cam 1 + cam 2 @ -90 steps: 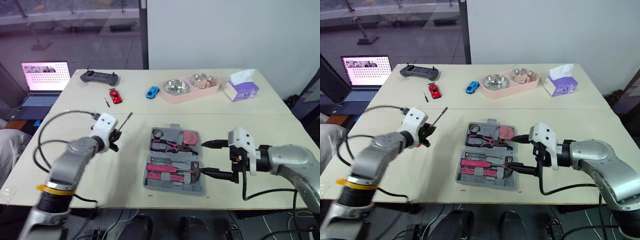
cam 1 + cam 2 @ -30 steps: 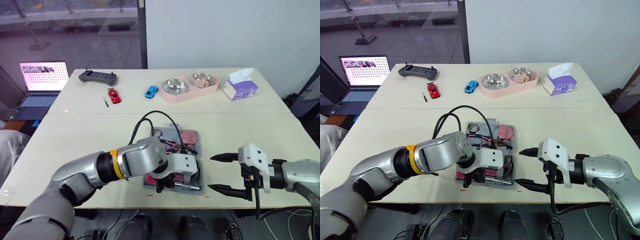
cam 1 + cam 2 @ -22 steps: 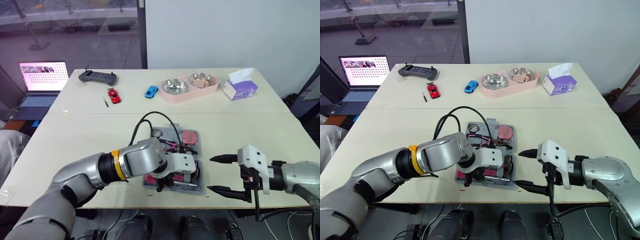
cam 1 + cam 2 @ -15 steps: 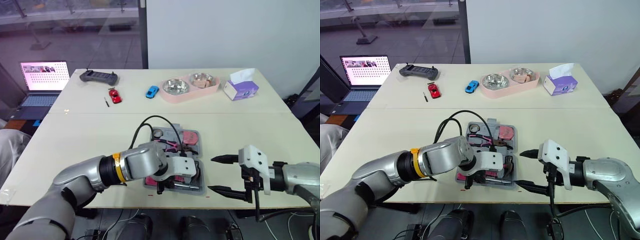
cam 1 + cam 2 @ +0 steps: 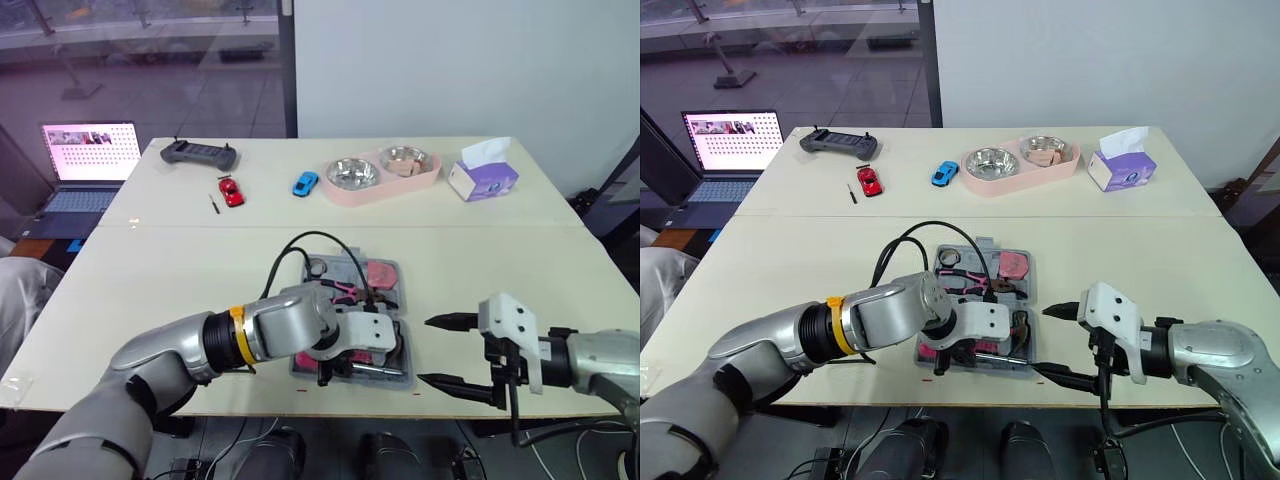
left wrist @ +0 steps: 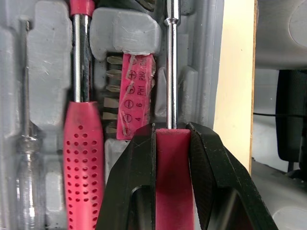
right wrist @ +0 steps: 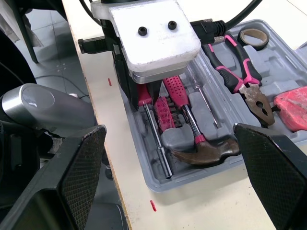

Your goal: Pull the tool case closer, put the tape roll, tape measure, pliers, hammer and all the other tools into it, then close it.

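The grey tool case [image 5: 403,292] lies open near the table's front edge. Its far half holds the tape roll [image 5: 317,267], the pink-handled pliers [image 7: 237,81] and the red tape measure [image 5: 381,274]. The near half holds the hammer [image 7: 206,151], a pink bit holder [image 6: 136,91] and a small clear screwdriver [image 6: 26,158]. My left gripper [image 5: 327,368] hangs over the near half, shut on a red-handled screwdriver [image 6: 171,72] whose shaft lies along the case's front slot. My right gripper [image 5: 428,350] stands open just right of the case, with nothing between its fingers.
At the back stand a pink tray [image 5: 335,192] with two metal bowls, a tissue box [image 5: 482,170], a blue toy car [image 5: 305,184], a red toy car [image 5: 231,192] and a black controller [image 5: 198,154]. A laptop [image 5: 88,165] sits off the table's left side.
Three seconds ago my left gripper held the screwdriver over the table's left; it now holds it over the case. My right gripper has drawn back from the case, toward the right.
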Controlling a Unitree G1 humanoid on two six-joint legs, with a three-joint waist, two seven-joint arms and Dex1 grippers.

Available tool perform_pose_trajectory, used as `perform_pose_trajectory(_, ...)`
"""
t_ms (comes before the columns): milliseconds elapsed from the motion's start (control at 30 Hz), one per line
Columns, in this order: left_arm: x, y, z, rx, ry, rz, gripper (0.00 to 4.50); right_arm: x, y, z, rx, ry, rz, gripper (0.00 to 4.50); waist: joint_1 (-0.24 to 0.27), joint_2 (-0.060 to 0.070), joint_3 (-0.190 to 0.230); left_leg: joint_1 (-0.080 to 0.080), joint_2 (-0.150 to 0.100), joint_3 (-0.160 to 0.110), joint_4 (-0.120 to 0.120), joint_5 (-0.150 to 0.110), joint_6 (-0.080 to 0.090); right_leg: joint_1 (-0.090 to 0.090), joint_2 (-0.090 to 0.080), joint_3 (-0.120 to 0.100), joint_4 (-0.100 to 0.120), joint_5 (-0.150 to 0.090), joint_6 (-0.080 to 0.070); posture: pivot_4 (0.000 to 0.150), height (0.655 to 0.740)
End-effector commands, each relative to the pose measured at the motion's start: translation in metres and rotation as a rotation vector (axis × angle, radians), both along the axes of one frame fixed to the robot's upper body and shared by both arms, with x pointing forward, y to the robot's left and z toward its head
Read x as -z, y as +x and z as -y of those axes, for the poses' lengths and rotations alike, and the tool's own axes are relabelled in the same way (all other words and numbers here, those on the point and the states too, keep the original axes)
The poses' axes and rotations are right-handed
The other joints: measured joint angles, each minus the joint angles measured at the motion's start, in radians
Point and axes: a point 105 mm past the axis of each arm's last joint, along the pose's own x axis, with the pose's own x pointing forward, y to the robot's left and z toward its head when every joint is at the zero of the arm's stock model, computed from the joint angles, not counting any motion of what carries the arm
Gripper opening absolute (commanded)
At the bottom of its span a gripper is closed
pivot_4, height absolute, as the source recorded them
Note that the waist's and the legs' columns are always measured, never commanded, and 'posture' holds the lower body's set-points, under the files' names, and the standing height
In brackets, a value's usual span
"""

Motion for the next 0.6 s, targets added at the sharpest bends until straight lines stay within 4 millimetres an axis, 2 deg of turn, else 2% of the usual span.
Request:
perform_pose_trajectory(33, -0.007, -0.004, 0.008, 0.051, -0.031, 0.019, 0.52, -0.009, -0.001, -0.004, -0.022, -0.005, 0.046, 4.50, 0.000, 0.000, 0.000, 0.000, 0.000, 0.000, 0.000, 0.000, 0.000, 0.000, 0.000, 0.000, 0.000, 0.000, 0.000, 0.150, 0.7400)
perform_pose_trajectory(100, -0.007, -0.004, 0.009, 0.045, -0.034, 0.016, 0.52, -0.009, 0.000, -0.004, -0.022, -0.005, 0.050, 4.50, 0.000, 0.000, 0.000, 0.000, 0.000, 0.000, 0.000, 0.000, 0.000, 0.000, 0.000, 0.000, 0.000, 0.000, 0.000, 0.150, 0.7400)
perform_pose_trajectory(167, -0.008, -0.004, 0.009, 0.043, -0.034, 0.013, 1.49, -0.009, 0.000, -0.005, -0.023, -0.006, 0.051, 4.50, 0.000, 0.000, 0.000, 0.000, 0.000, 0.000, 0.000, 0.000, 0.000, 0.000, 0.000, 0.000, 0.000, 0.000, 0.000, 0.150, 0.7400)
perform_pose_trajectory(233, -0.008, -0.005, 0.009, 0.042, -0.036, 0.014, 2.24, -0.009, 0.000, -0.005, -0.024, -0.004, 0.051, 4.50, -0.001, 0.000, 0.000, 0.000, 0.000, 0.000, 0.000, 0.000, 0.000, 0.000, 0.000, 0.000, 0.000, 0.000, 0.000, 0.150, 0.7400)
perform_pose_trajectory(367, -0.012, -0.002, 0.010, 0.029, -0.052, 0.025, 4.22, -0.009, 0.001, -0.007, -0.025, -0.001, 0.055, 4.50, -0.001, 0.000, 0.000, 0.000, 0.000, 0.000, 0.000, 0.000, 0.000, 0.000, 0.000, 0.000, 0.000, 0.000, 0.000, 0.150, 0.7400)
perform_pose_trajectory(467, -0.018, 0.002, 0.010, 0.023, -0.065, 0.038, 4.22, -0.009, 0.001, -0.007, -0.026, 0.000, 0.054, 4.50, -0.003, 0.000, 0.000, 0.001, 0.000, 0.000, 0.000, 0.000, 0.000, 0.000, 0.000, 0.000, 0.001, 0.000, 0.000, 0.150, 0.7400)
perform_pose_trajectory(600, -0.040, 0.015, 0.004, -0.003, -0.121, 0.084, 4.22, -0.010, 0.002, -0.007, -0.024, 0.000, 0.058, 4.50, -0.003, 0.000, 0.000, 0.001, 0.001, 0.000, 0.000, 0.000, 0.000, 0.000, 0.000, 0.000, 0.001, 0.000, 0.000, 0.150, 0.7400)
